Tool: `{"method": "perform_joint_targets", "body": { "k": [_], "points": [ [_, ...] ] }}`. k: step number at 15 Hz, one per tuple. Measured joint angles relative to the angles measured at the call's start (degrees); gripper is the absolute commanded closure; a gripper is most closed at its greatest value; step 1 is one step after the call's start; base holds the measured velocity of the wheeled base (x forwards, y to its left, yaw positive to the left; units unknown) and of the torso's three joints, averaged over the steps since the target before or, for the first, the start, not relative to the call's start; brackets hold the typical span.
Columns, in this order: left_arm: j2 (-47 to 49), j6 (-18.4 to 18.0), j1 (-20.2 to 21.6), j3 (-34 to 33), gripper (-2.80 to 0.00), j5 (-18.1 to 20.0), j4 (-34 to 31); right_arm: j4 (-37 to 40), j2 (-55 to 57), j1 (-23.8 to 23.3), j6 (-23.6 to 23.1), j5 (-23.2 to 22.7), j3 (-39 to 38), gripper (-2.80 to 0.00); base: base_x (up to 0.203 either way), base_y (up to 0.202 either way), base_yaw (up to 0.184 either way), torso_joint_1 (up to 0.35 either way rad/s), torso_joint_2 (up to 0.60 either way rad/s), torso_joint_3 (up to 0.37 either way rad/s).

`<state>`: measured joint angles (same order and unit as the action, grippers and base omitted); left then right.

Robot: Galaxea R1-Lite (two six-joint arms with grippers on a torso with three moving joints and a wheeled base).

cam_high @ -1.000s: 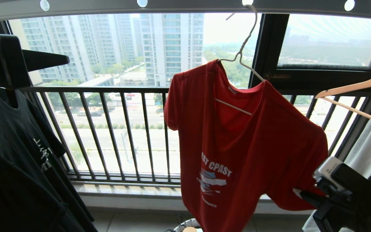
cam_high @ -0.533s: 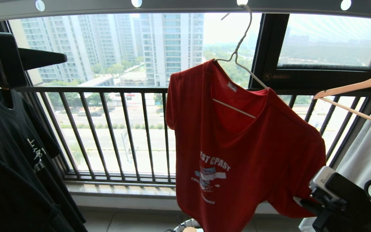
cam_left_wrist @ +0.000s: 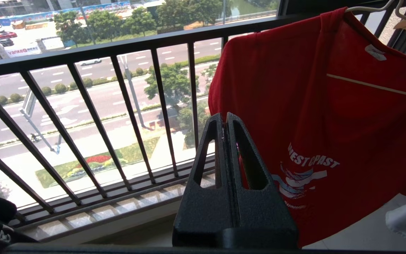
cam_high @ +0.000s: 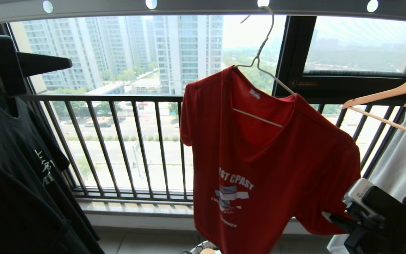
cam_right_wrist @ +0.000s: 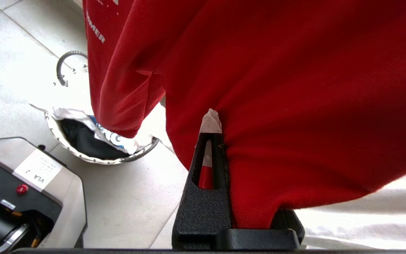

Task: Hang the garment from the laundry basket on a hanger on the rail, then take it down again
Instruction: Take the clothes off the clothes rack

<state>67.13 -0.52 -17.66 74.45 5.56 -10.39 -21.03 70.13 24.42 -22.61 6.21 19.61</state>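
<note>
Now the red short-sleeved T-shirt (cam_high: 270, 158) hangs on the thin pale wire hanger (cam_high: 259, 67), hooked over the long grey overhead rail (cam_high: 203, 6). Right tool (cam_right_wrist: 211, 141) pinches its sleeve hem, probably to straighten it; left tool (cam_left_wrist: 225, 121) waits closed, empty.

Daylight is pouring in through the window (cam_high: 125, 70), leaving the view outside hazy and washed out. The black shirt (cam_high: 19, 183) on the left is sinking into near-featureless shadow. The red T-shirt (cam_high: 266, 169) is lit unevenly. Straight lines are bowing toward the head view's edges, especially the rail (cam_high: 203, 6).
</note>
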Motion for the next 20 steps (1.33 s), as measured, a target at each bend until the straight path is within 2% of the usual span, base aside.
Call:
{"method": "perform_joint_targets", "body": {
  "k": [4, 8, 9, 13, 16, 18, 20],
  "points": [
    [0.0, 0.0, 0.0, -0.1, 0.00, 0.0, 0.0, 1.9, -7.0, -0.2, 3.0, -2.4, -1.3, 0.00, 0.000, 0.000, 0.000, 0.000, 0.00, 0.000],
    [0.2, 0.0, 0.0, 0.1, 0.00, 0.0, 0.0, 12.6, -17.7, -0.5, 5.4, -3.5, -1.4, -0.03, 0.000, 0.000, 0.000, 0.000, 0.00, 0.000],
    [0.2, 0.0, 0.0, 0.1, 0.00, 0.0, 0.0, 15.1, -19.6, -0.5, 5.7, -3.6, -1.0, -2.80, 0.000, 0.000, 0.000, 0.000, 0.00, 0.000],
    [0.1, 0.0, -0.1, 0.1, 0.00, 0.0, 0.0, 17.1, -23.0, -0.6, 6.0, -3.7, 0.7, -2.80, 0.000, 0.000, 0.000, 0.000, 0.00, 0.000],
    [0.3, 0.1, -0.1, 0.2, 0.00, 0.0, -0.1, 21.5, -27.2, -0.6, 6.7, -4.1, 1.3, -2.80, 0.000, 0.000, 0.000, 0.000, 0.00, 0.000],
    [0.5, 0.1, -0.1, 0.2, 0.00, 0.0, -0.2, 25.8, -30.9, -0.5, 10.1, -6.2, 3.2, -2.80, 0.000, 0.000, 0.000, 0.000, 0.00, 0.000],
    [0.9, 0.1, -0.1, 0.3, 0.00, 0.0, -0.2, 28.6, -33.6, -0.1, 14.2, -10.8, 5.3, -2.80, 0.000, 0.000, 0.000, 0.000, 0.00, 0.000]
  ]
}}
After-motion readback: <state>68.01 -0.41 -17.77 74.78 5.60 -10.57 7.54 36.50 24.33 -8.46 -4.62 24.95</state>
